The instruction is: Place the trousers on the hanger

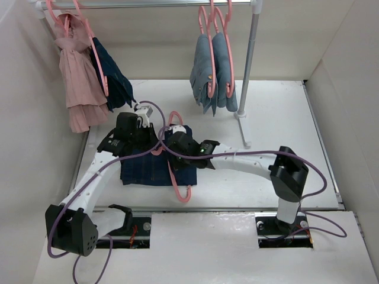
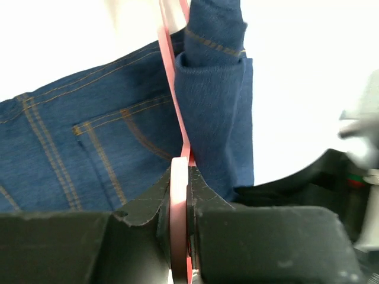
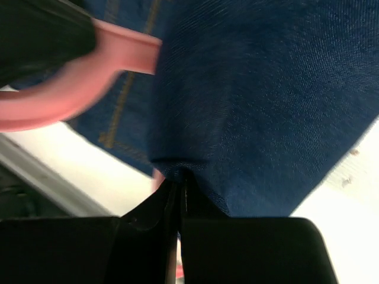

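Note:
The dark navy trousers [image 1: 148, 170] lie folded on the white table. The pink hanger [image 1: 179, 188] lies across them, its hook by my left gripper and its loop over their near right corner. My left gripper [image 1: 149, 142] is shut on the hanger's thin bar; the left wrist view shows the gripper [image 2: 179, 189] pinching the hanger [image 2: 170, 65] beside a raised fold of trousers [image 2: 216, 112]. My right gripper [image 1: 168, 145] is shut on a bunched fold of trousers; in the right wrist view the gripper [image 3: 180, 180] nips the trousers [image 3: 260, 100], with the hanger [image 3: 71, 94] at upper left.
A rail across the back holds a pink garment [image 1: 77, 83] and another dark navy garment [image 1: 115, 77] on pink hangers at the left, and paler blue jeans [image 1: 212, 74] at the right. The rail post [image 1: 247, 65] stands at back right. White walls enclose the table.

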Controlling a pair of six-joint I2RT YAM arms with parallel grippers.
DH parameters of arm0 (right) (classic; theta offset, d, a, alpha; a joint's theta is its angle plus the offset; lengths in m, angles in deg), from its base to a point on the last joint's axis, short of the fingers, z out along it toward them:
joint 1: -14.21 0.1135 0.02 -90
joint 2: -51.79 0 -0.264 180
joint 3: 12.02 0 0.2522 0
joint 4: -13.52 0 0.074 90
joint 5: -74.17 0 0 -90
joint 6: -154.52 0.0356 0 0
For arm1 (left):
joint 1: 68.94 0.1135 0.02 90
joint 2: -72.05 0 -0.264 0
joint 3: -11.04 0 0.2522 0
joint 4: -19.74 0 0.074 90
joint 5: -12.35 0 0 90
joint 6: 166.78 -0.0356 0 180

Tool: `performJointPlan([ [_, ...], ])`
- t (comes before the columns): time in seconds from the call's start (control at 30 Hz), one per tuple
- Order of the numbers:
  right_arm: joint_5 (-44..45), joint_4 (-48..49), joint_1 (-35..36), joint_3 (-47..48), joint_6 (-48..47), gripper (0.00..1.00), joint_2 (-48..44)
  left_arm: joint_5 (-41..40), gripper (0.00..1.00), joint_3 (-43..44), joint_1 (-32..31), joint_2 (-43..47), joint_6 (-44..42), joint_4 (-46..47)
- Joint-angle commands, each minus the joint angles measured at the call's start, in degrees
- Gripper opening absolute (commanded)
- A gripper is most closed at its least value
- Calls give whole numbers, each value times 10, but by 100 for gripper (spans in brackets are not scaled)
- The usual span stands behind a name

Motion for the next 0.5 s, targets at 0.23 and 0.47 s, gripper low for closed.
performJointPlan([
  [0.23,-110,154,-41,-61,-13,0,62,28,0,36,-3,7,-50,-15],
  [0.47,-178,166,-47,-29,-44,0,146,82,0,68,2,12,-20,-10],
])
